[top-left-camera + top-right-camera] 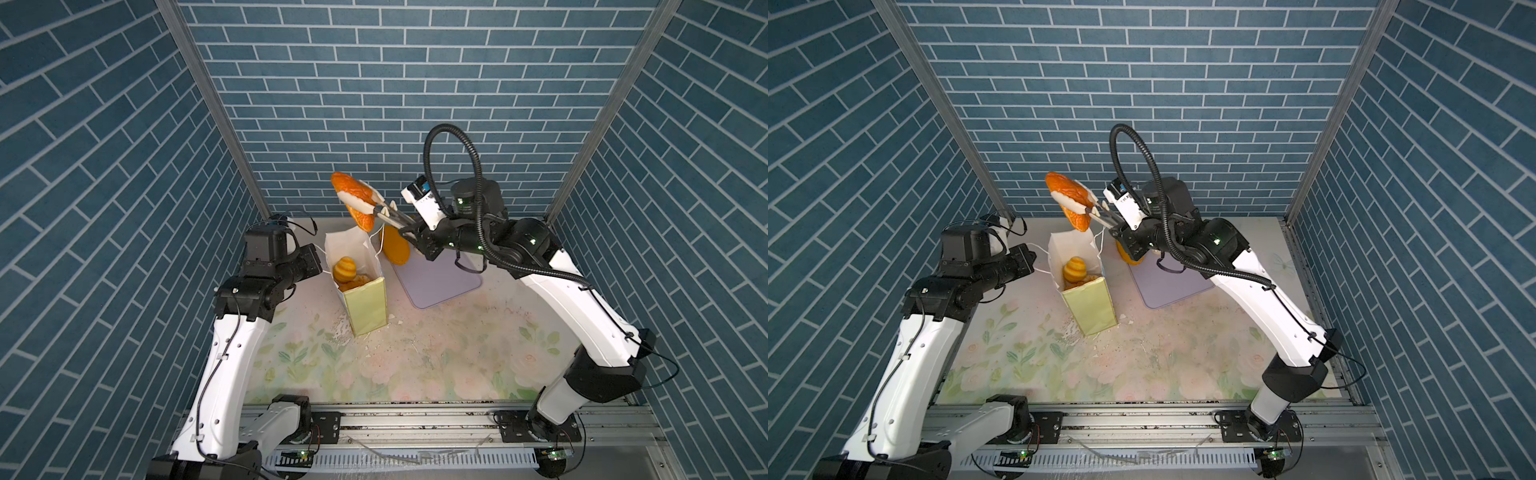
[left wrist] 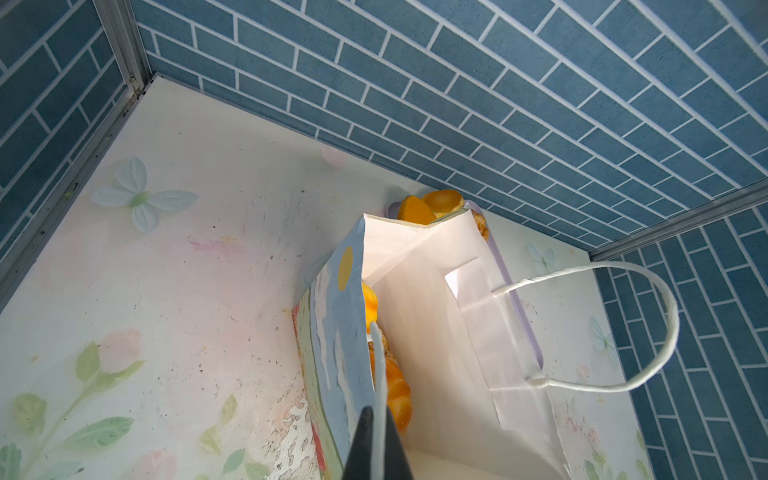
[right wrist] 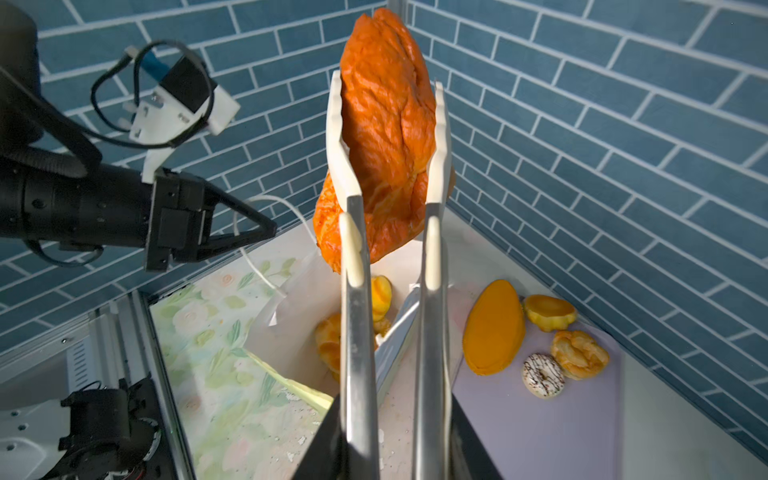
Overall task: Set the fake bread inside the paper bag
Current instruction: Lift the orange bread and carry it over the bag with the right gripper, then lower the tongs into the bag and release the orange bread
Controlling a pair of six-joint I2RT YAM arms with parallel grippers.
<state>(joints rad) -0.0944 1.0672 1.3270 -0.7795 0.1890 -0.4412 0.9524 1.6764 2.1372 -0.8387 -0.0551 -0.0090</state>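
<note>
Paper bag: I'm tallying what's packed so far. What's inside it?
Inside the paper bag, a striped yellow bun sits on top of orange pastries. Their number and anything beneath are hidden by the bun and bag walls.

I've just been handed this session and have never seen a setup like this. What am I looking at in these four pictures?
Two robot arms work over a flowered table. Two pictures look down from overhead and are nearly alike. The other two come from a camera on each arm's wrist.

The left gripper is shut on a cord handle of the paper bag, which stands open. The right gripper grips metal tongs, and these clamp a long orange loaf, lifted near the bag's open top.

A striped bun sits in the bag with other bread. An oval loaf, a doughnut, a small bun and a flaky pastry wait on the lavender tray.
</note>
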